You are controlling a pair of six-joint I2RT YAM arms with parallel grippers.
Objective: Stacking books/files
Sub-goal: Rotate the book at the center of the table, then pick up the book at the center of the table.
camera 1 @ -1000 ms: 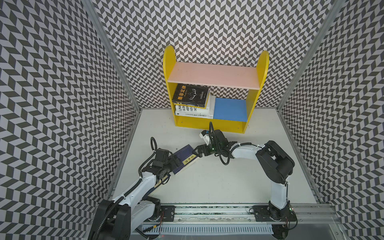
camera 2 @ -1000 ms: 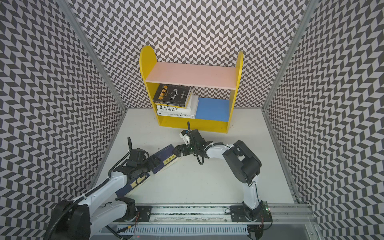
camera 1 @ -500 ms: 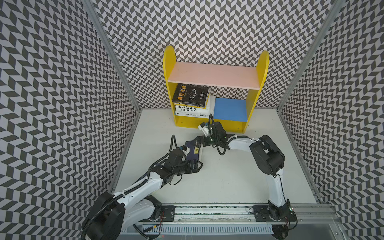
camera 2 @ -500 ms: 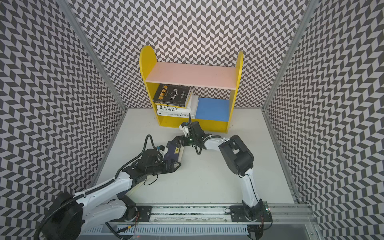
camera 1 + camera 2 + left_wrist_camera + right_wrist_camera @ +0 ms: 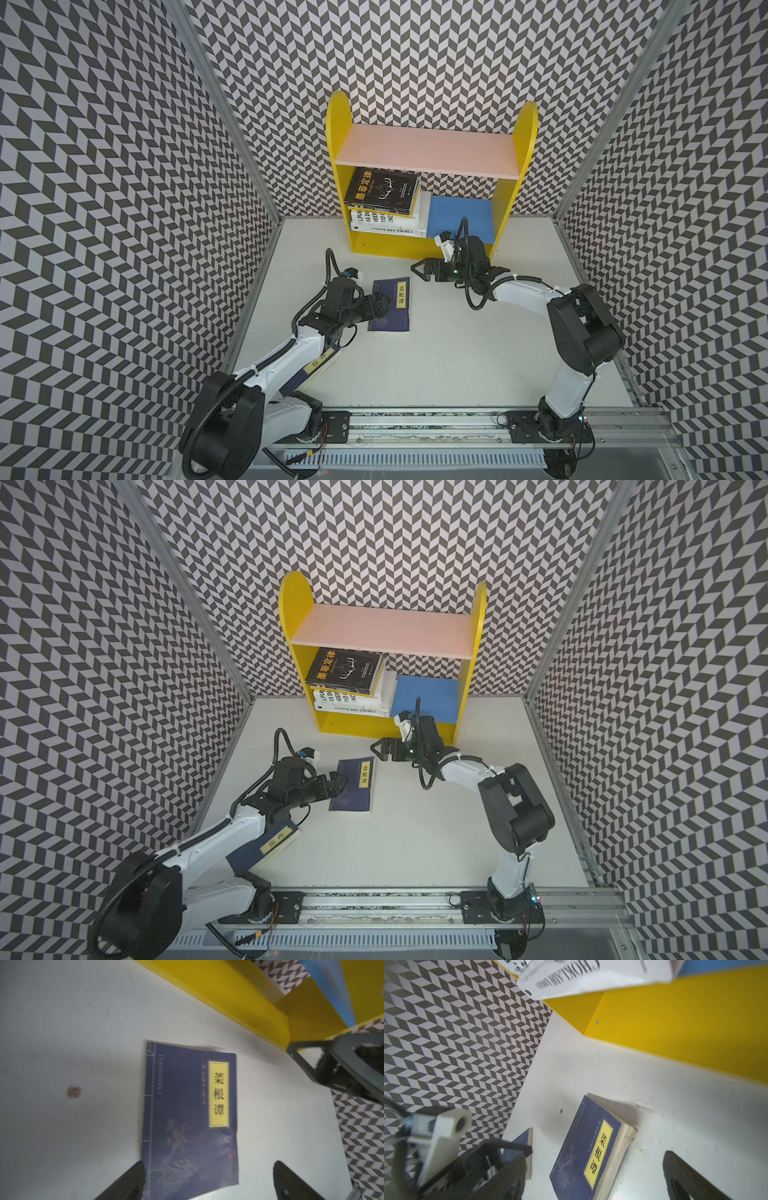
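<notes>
1. Navy paperback book with yellow title label (image 5: pixel 390 305) just got let go, now flat on white tabletop (image 5: pixel 457 353).
2. Left gripper (image 5: pixel 380 304), right gripper (image 5: pixel 420 270) both gaping, empty; needs regrasping to stack.

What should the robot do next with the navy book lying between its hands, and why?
Probably the left hand should ease down and close on the near edge of the navy book. It lies flat on the table, gripped by neither hand; the left hand's open fingers straddle that edge, while the right hand hangs open off its far corner, by the yellow bookshelf.
</notes>
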